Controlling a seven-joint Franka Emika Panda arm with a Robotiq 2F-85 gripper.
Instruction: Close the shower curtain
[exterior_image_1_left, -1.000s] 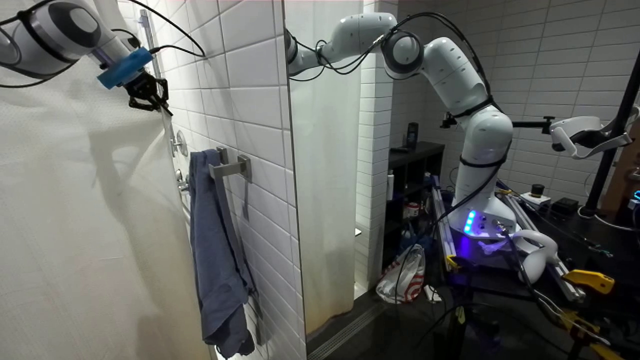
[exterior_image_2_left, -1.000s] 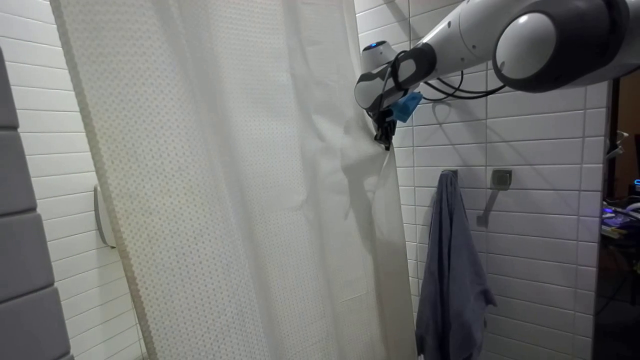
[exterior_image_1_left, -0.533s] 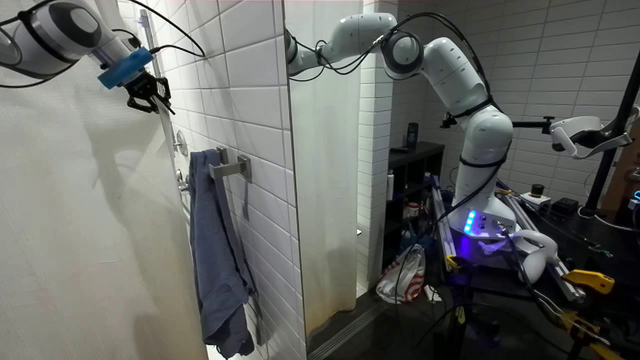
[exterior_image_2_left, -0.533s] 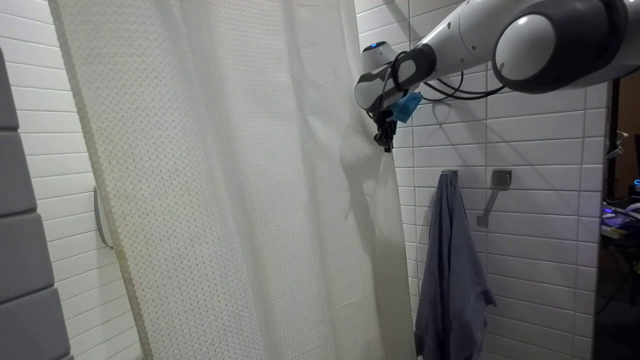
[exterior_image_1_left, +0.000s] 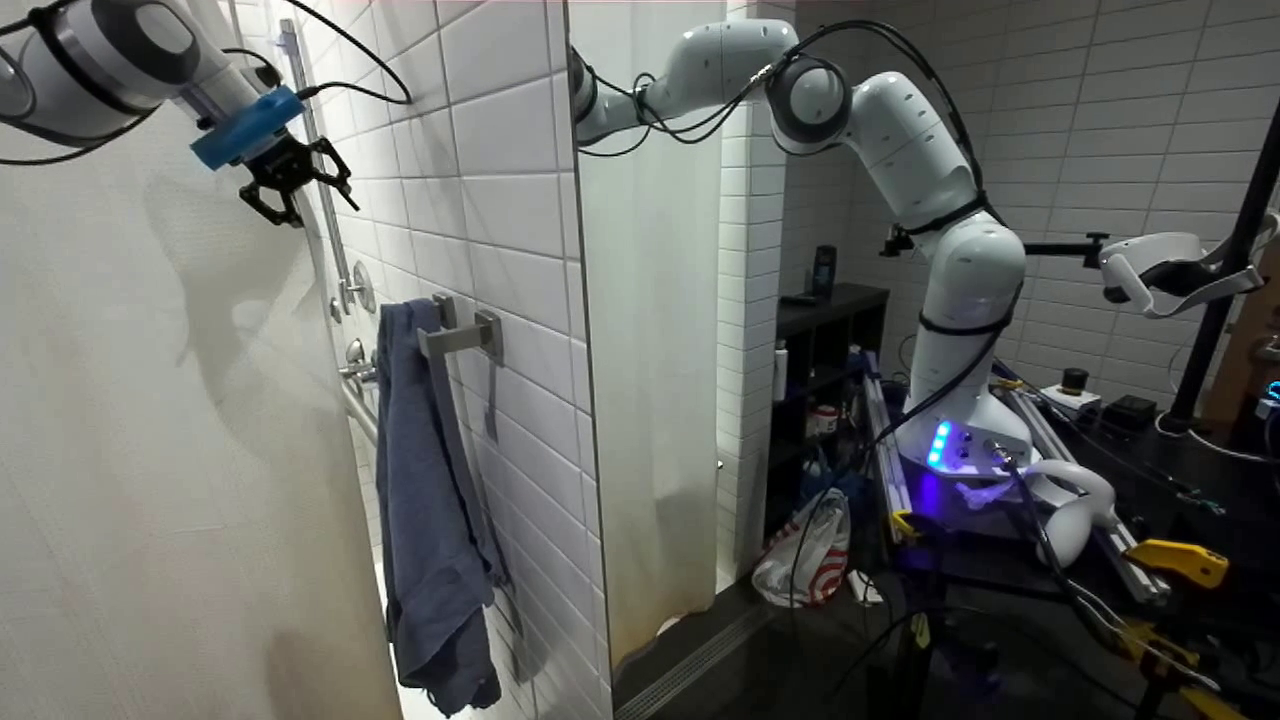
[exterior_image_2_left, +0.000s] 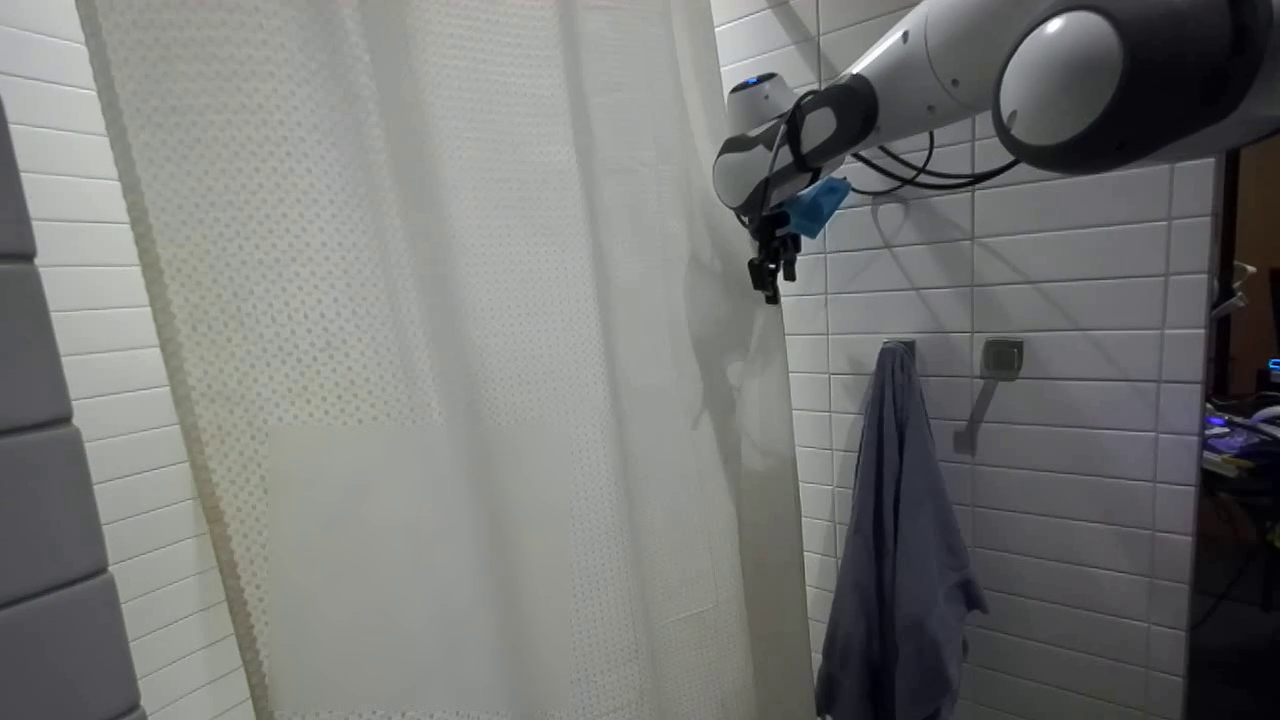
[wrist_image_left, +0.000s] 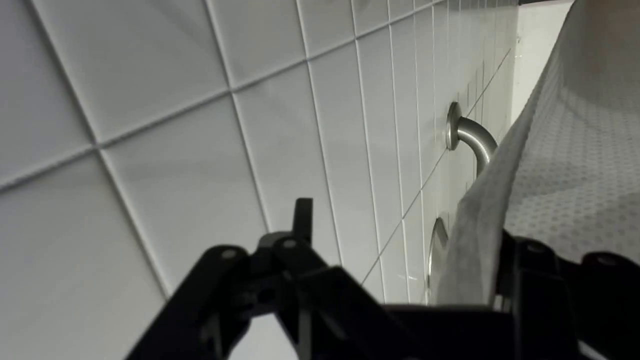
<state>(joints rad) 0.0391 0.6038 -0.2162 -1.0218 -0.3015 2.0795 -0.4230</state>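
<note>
The cream-white shower curtain (exterior_image_1_left: 180, 450) hangs in soft vertical folds and fills much of both exterior views (exterior_image_2_left: 480, 330). At its edge beside the tiled wall is my black gripper (exterior_image_1_left: 328, 214), jaws spread apart in an exterior view. From the wrist, the curtain's free edge (wrist_image_left: 472, 240) passes between the open jaws, close against the right-hand finger. Bare tile shows between it and the left-hand fingertip (wrist_image_left: 303, 215). Nothing is pinched. Part of the right-hand finger is behind dark gripper parts, and its tip is partly hidden by the fabric.
A blue-grey towel (exterior_image_1_left: 430, 500) hangs from a metal bar (exterior_image_1_left: 460, 340) on the white tiled wall (exterior_image_2_left: 1060, 430), below the gripper. Beyond the curtain edge are a curved metal bar (wrist_image_left: 475, 137) and a shower rail (exterior_image_1_left: 305, 120). What looks like a mirror (exterior_image_1_left: 650, 350) reflects the arm.
The jaws have gone from shut on the curtain edge to spread wide. The fabric edge has dropped back from the towel wall, uncovering more shower fittings. The arm has risen slightly.
</note>
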